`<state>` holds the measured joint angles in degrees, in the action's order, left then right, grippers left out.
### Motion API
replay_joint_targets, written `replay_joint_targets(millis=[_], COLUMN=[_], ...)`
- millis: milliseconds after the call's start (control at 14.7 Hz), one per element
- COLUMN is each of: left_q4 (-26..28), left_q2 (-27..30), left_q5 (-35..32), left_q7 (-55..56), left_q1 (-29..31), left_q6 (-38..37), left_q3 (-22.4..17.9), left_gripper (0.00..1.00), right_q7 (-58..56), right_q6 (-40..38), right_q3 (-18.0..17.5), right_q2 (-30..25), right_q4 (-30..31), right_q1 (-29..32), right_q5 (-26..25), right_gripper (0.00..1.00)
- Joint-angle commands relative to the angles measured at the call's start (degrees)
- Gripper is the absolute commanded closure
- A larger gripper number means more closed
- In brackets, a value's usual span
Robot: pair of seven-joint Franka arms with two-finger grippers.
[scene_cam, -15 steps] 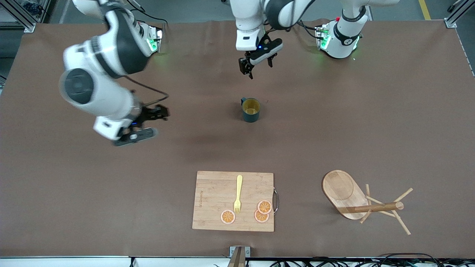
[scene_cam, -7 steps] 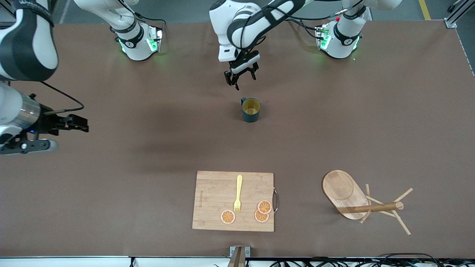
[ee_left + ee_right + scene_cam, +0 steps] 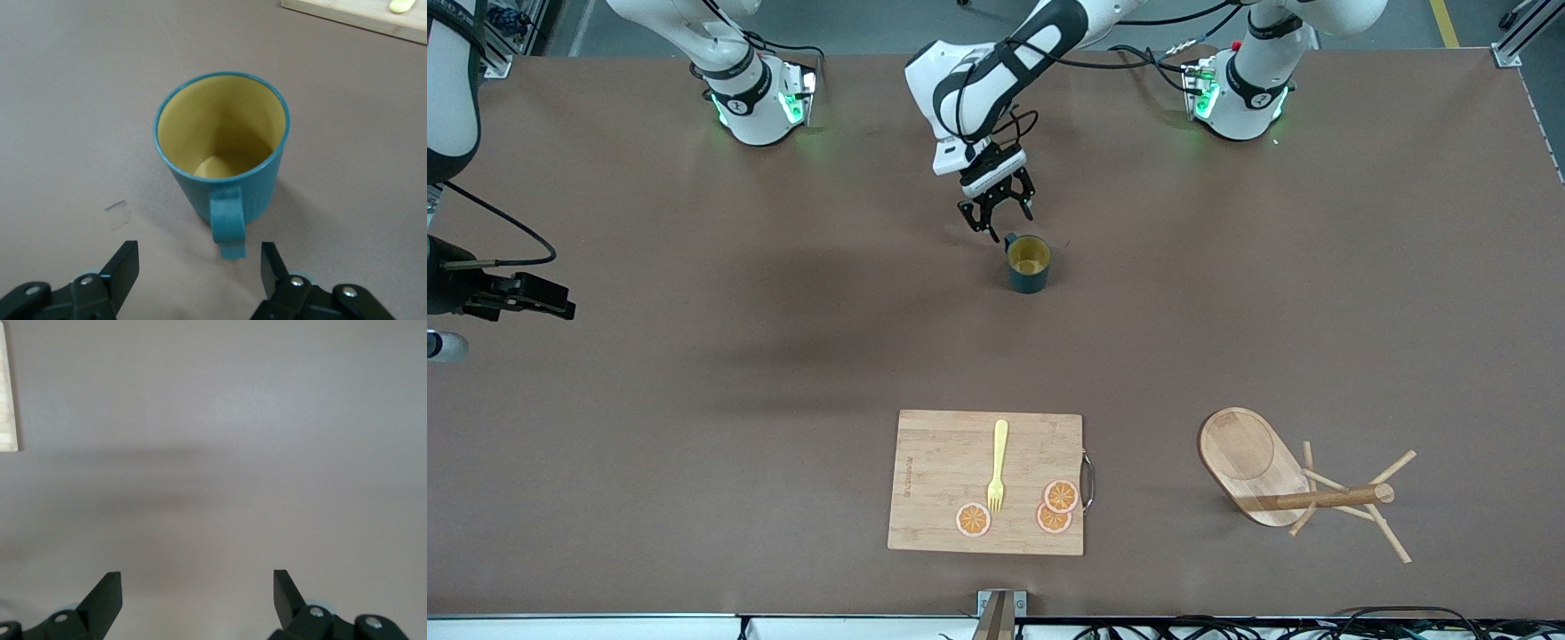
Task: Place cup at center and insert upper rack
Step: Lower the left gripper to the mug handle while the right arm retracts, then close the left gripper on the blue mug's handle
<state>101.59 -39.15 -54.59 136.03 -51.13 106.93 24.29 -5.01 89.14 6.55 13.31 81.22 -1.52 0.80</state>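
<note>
The cup (image 3: 1028, 263), dark teal with an ochre inside, stands upright at the table's middle. In the left wrist view the cup (image 3: 223, 150) has its handle toward my left gripper (image 3: 200, 257). My left gripper (image 3: 996, 220) is open and empty, low beside the cup's handle, with a finger to each side and just short of it. The upper rack (image 3: 1280, 480), a wooden mug tree, lies on its side toward the left arm's end, nearer the front camera. My right gripper (image 3: 547, 302) is open and empty over bare table at the right arm's end, also seen in the right wrist view (image 3: 197, 587).
A bamboo cutting board (image 3: 934, 480) with a yellow fork (image 3: 997, 462) and three orange slices (image 3: 1054, 508) lies nearer the front camera than the cup. Its edge shows in the right wrist view (image 3: 7, 393).
My left gripper has come down and closer to the cup's handle. My right arm has swung away toward its end of the table. The cup and rack have not moved.
</note>
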Motion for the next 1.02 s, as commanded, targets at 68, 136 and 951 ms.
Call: replay_joint_targets(millis=[68, 136, 951], left_q4=[-1.7, -1.7, -4.7], left_q2=[-1.9, -2.2, -4.6], left_q5=[-5.0, -6.4, -7.9], left_q7=[5.1, 7.0, 9.8], left_q1=[-0.6, -0.7, -2.2], left_q6=[-1.4, -1.4, -1.5], left_q3=[-0.3, -0.3, -3.3], left_gripper=[0.27, 0.28, 0.8], right_q7=[0.7, 0.5, 0.3], right_q6=[-5.9, -5.4, -1.5], right_q3=[-1.5, -1.5, -1.5], right_q2=[-0.4, -1.3, -18.3], right_q4=[0.8, 1.7, 16.3], right_q1=[2.5, 2.6, 2.7], right_q5=[0.2, 0.2, -1.5], right_gripper=[0.0, 0.0, 0.0])
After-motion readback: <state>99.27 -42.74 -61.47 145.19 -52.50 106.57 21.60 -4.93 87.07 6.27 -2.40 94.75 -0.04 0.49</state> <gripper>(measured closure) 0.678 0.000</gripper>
